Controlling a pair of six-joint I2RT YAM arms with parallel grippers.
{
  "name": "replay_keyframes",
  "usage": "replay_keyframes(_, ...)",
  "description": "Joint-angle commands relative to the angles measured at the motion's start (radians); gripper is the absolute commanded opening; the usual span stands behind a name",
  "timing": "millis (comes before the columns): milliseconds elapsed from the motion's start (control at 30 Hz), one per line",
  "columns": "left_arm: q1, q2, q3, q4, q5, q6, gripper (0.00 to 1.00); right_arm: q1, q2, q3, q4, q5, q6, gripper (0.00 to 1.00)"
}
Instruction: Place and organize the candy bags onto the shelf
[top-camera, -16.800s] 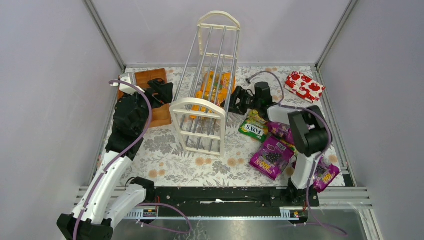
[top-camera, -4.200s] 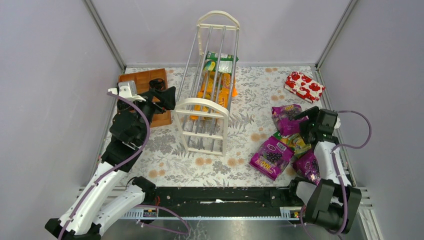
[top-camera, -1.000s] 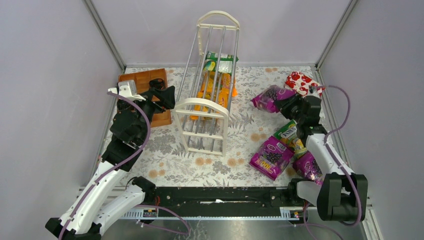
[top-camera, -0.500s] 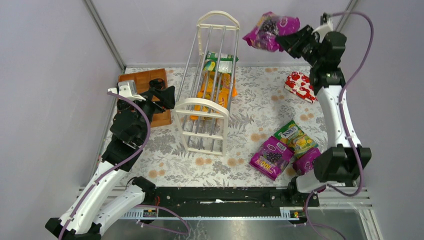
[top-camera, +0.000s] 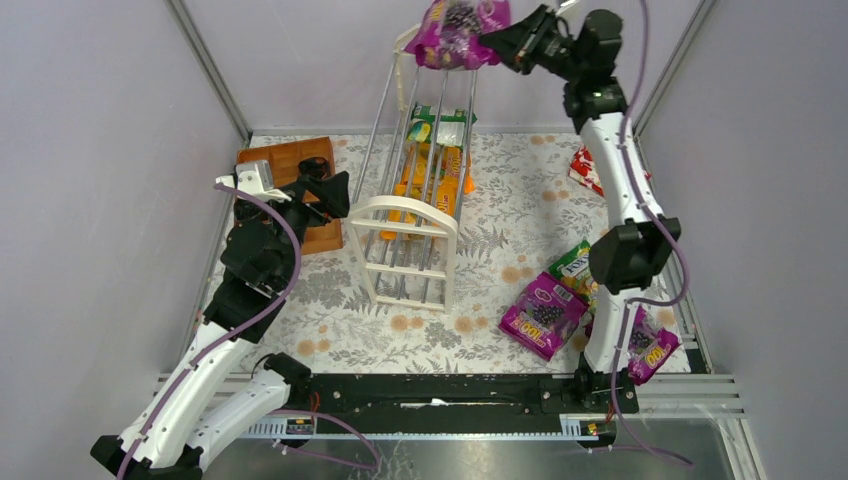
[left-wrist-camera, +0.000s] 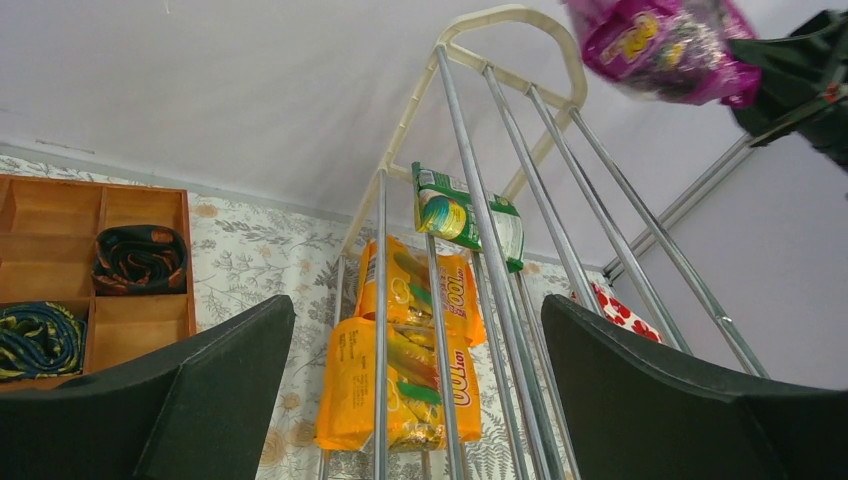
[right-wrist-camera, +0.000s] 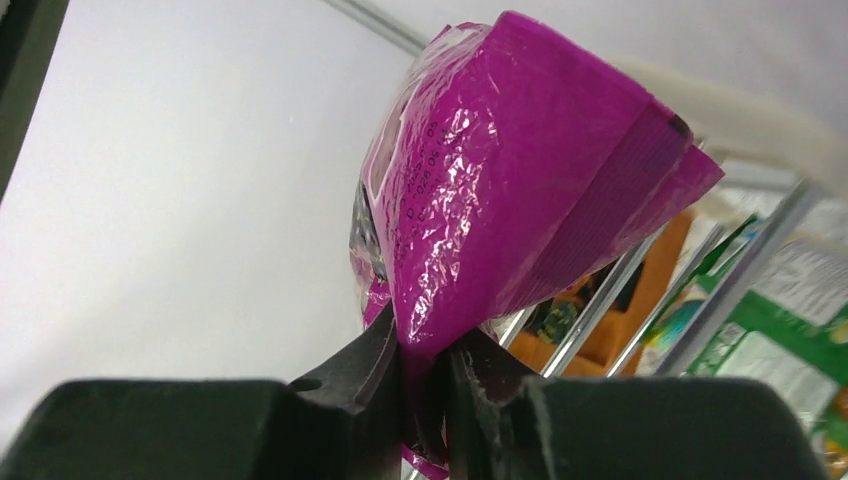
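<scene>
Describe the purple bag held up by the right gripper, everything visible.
The purple bag is glossy crinkled plastic with grape pictures and yellow lettering, puffed, its back printed with small text. The right gripper pinches one sealed edge, holding it in the air by the far top of the shelf, apparently touching nothing else.

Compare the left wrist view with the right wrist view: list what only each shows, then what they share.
Left wrist only: the red packet and the open left tool. Right wrist only: the right tool seen up close, its fingertips closed on the edge of the purple bag. Both: the wooden tray, the purple bag, the shelf rods, the green bag and the orange bags.
</scene>
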Motion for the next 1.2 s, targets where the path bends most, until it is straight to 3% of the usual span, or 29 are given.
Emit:
replay_keyframes(0,0.006,-0.006,0.006,0.015,-0.016,0.017,0.99,0.062,0.044,0.081,0.159,-0.014,0.169,0.10)
replay_keyframes(200,0.005,-0.006,0.006,0.015,-0.017,0.017,0.99,0.106,0.150,0.176,0.156,-0.004,0.238,0.10)
replay_keyframes(700,0.004,-0.027,0.007,0.015,-0.012,0.017,0.99,0.104,0.241,0.219,0.049,0.035,0.153,0.15)
replay_keyframes(900,0.002,-0.026,0.007,0.015,-0.013,0.016,0.99,0.095,0.220,0.217,-0.058,0.098,0.071,0.43)
replay_keyframes(1000,0.002,-0.023,0.006,0.015,-0.006,0.015,0.99,0.091,0.199,0.203,-0.094,0.124,0.039,0.51)
replay_keyframes(1167,0.002,-0.020,0.005,0.016,-0.007,0.014,0.99,0.078,0.168,0.199,-0.144,0.153,-0.013,0.56)
